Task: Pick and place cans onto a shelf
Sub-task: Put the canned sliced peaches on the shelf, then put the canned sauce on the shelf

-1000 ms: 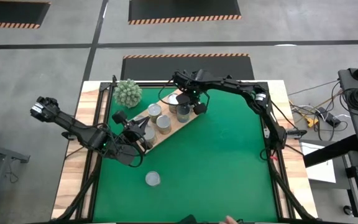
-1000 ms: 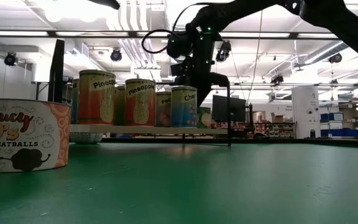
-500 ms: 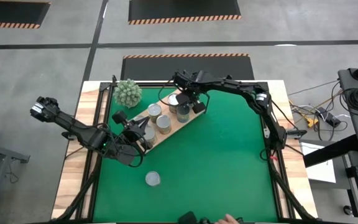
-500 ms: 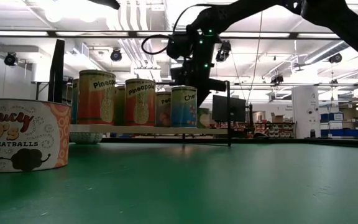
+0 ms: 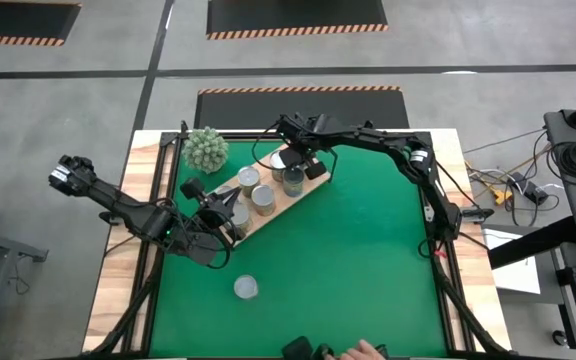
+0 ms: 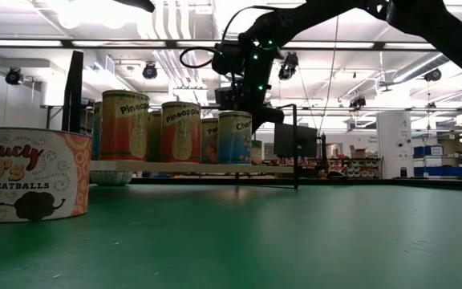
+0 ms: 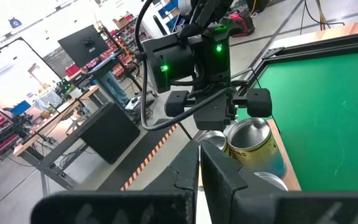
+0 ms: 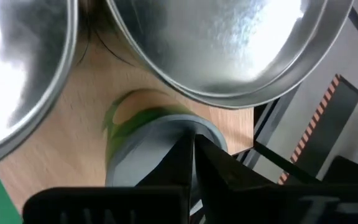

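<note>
Silver tops catch the light: a cluster of cans (image 5: 258, 190) stands on the shelf (image 5: 308, 190), a light wood board lying at an angle toward the far side of the green table mat (image 5: 368, 270). The low view shows pineapple labels side by side and a blue-labelled can (image 6: 235, 138) at the far end. One can is not yet shelved: the meatball can (image 5: 246, 288), alone on the mat, well apart from the board. Judging by this, the task is nearly done, with one can left.

Right gripper (image 5: 305, 165) hangs above the small green-labelled can, fingers pressed together with nothing between them; its wrist view looks straight down on can tops. Left gripper (image 5: 230, 208) rests at the shelf's other end, fingers likewise together, empty.

Compared with a second ago: the right gripper has shifted slightly over the cans, and the blue-labelled can sits a little nearer its neighbour. Left arm and meatball can unchanged. A person's hand (image 5: 358, 351) now shows more at the near table edge.
</note>
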`<action>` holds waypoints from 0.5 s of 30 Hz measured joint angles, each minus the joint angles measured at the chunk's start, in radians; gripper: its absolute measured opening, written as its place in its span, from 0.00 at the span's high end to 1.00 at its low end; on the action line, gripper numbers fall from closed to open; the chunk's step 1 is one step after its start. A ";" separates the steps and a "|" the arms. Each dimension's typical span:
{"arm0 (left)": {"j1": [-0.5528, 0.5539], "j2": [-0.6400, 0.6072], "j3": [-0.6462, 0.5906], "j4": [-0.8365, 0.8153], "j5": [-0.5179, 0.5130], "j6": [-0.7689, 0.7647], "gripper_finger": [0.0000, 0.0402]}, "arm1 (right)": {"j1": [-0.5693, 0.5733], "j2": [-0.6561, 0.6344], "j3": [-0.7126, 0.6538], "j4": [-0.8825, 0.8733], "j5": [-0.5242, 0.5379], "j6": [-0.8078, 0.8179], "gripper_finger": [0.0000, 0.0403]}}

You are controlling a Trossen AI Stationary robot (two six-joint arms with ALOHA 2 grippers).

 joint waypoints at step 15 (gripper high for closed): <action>0.000 0.000 0.000 0.004 0.000 0.000 1.00 | 0.019 -0.118 0.000 -0.050 0.027 0.094 0.98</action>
